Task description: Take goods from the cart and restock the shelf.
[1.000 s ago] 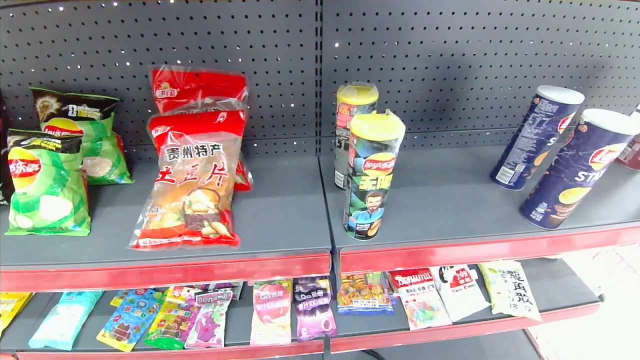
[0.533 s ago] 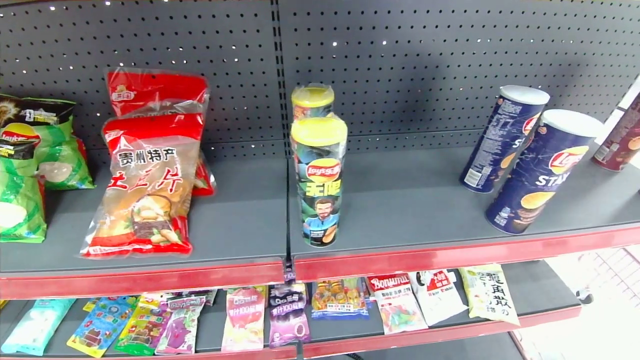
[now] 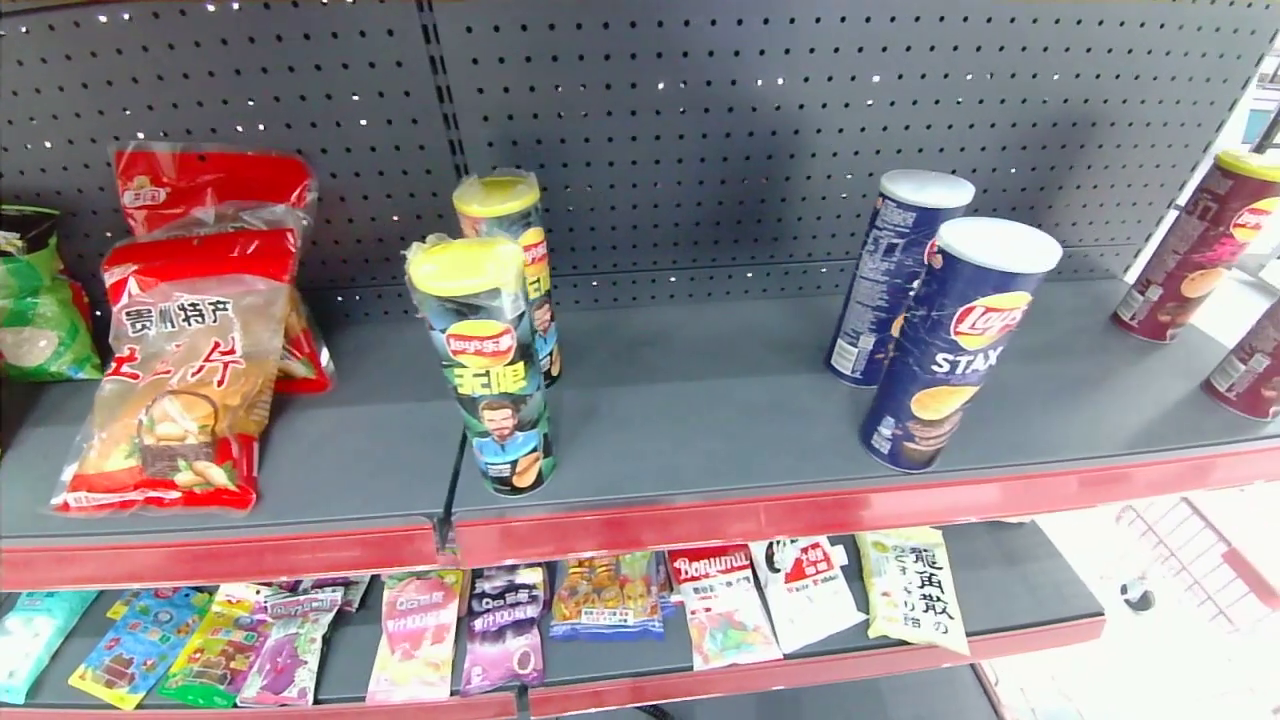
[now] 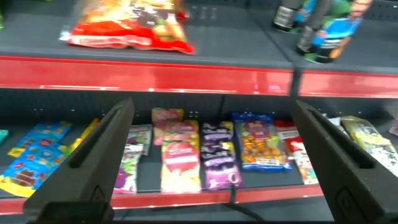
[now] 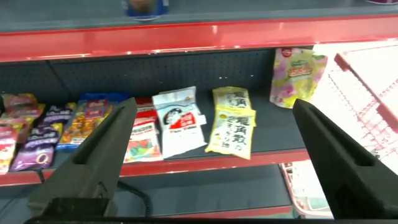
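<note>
Holding nothing, the left gripper and right gripper hang spread wide before the shelf, so I judge no item is in hand and restocking remains. Its upper tier carries chip bags and cans with bare gaps between; the lower tier holds candy packets. A wire frame beside the shelf may be the cart.

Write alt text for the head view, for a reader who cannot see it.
A grey shelf with a red front edge holds, left to right, a green bag, red chip bags, two yellow-lidded cans, two dark blue cans with white lids and two maroon cans. Below, a lower shelf carries a row of small snack packets.
</note>
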